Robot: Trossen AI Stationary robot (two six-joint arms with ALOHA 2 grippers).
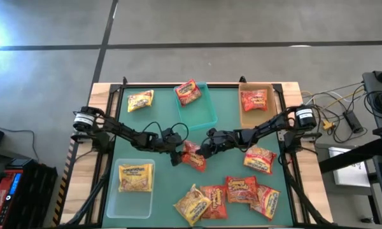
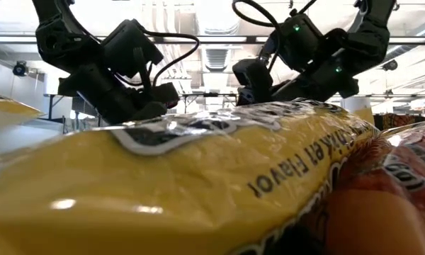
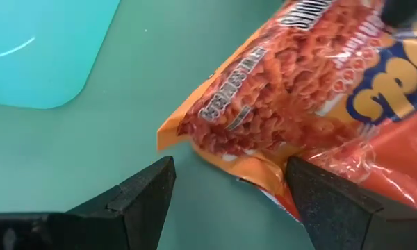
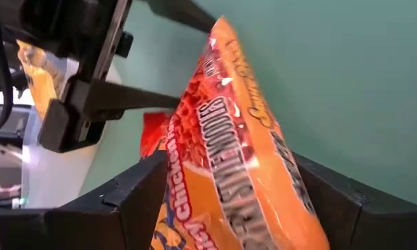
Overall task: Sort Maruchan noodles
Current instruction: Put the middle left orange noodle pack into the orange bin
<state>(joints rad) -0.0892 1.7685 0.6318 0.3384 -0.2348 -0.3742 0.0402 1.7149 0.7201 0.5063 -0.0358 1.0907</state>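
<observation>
Between my two grippers lies an orange-red noodle packet (image 1: pixel 194 156), crinkly and glossy with printed lettering, partly raised off the green mat. My left gripper (image 1: pixel 176 152) stands with fingers apart at the packet's near edge, one finger (image 3: pixel 326 201) touching its corner. In front of that arm, a clear bin (image 1: pixel 135 197) holds a yellow packet (image 1: pixel 135 177). Just beyond it, the teal bin (image 1: pixel 207 114) carries a red packet (image 1: pixel 188 92) on its rim. My right gripper (image 1: pixel 207 150) is spread wide either side of the packet. Behind that arm, the tan bin (image 1: pixel 243 108) holds a red packet (image 1: pixel 254 99).
</observation>
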